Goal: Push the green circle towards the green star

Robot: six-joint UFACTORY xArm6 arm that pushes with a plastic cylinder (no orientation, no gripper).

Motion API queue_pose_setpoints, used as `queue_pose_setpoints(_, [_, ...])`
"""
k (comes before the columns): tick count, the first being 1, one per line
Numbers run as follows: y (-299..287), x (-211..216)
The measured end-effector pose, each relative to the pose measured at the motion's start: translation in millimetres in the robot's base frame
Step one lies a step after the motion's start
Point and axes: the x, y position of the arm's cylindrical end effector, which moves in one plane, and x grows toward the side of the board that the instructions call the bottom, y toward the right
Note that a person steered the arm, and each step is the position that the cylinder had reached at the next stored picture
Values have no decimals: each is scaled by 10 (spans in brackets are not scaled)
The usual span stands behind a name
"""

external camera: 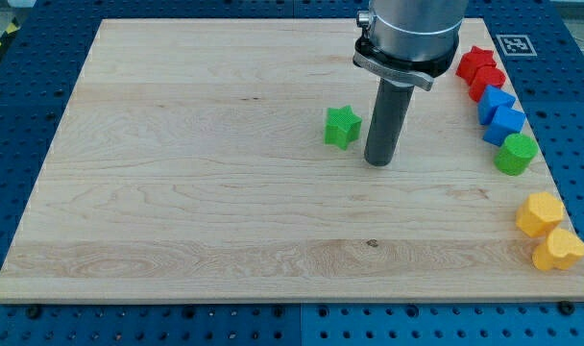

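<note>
In the camera view, a pale wooden board lies on a blue perforated table, and my tip rests on the board right of centre, at the lower end of a straight dark rod that hangs from a grey metal cylinder at the view's top. The rod is a single bare piece with no jaws to part or close, and it clamps on nothing; the tip touches no block. The green star sits just to the view's left of the rod, near it but with a narrow strip of wood between them. The green circle stands well apart from the tip, near the board's right edge, so the tip is between the star and the circle, much nearer the star. Above the green circle, along the same edge, two blue blocks touch each other, their exact shapes hard to make out, and two red blocks lie just above those, the upper one star-like. Below the green circle, towards the view's bottom right corner, a yellow hexagon-like block and a yellow heart-like block sit touching.
</note>
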Motion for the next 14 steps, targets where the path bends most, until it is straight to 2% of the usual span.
queue_pose_setpoints(3, [348,128])
queue_pose_setpoints(7, [1165,383])
queue_pose_setpoints(14, [1649,308])
